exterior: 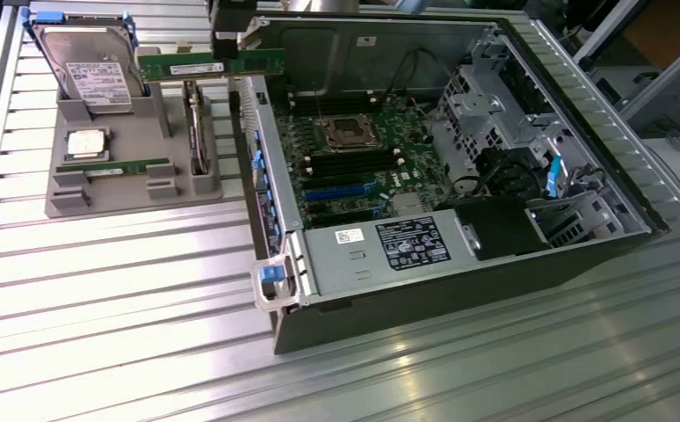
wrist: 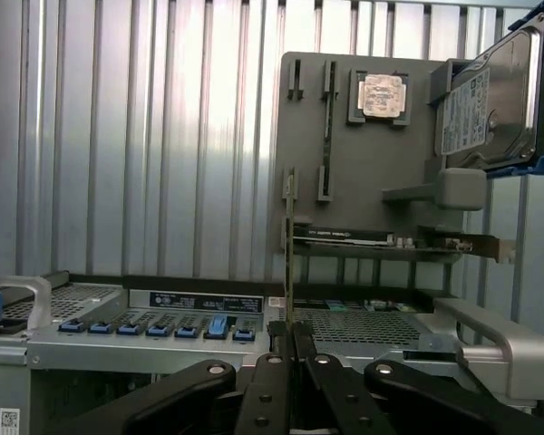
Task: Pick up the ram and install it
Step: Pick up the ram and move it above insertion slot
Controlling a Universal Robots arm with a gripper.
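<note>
My gripper (exterior: 232, 53) hangs above the gap between the grey parts holder (exterior: 129, 189) and the open computer case (exterior: 458, 176), shut on a long green ram (exterior: 188, 64) stick held level in the air. In the wrist view the fingers (wrist: 270, 349) pinch that ram (wrist: 288, 263), seen edge-on as a thin upright strip. A second, matching ram (exterior: 115, 165) stick lies in the slot behind the holder's front one, where the wrist view shows it as a dark strip (wrist: 327, 127). The motherboard's black memory slots (exterior: 346, 164) lie inside the case, beside the processor socket (exterior: 346, 132).
The holder also carries a hard drive (exterior: 88, 61), a square silver processor (exterior: 88, 142) and an upright card with a metal bracket (exterior: 196, 127). The case wall with blue clips (wrist: 154, 328) runs just below my fingers. A power supply (exterior: 393, 251) fills the case's near end.
</note>
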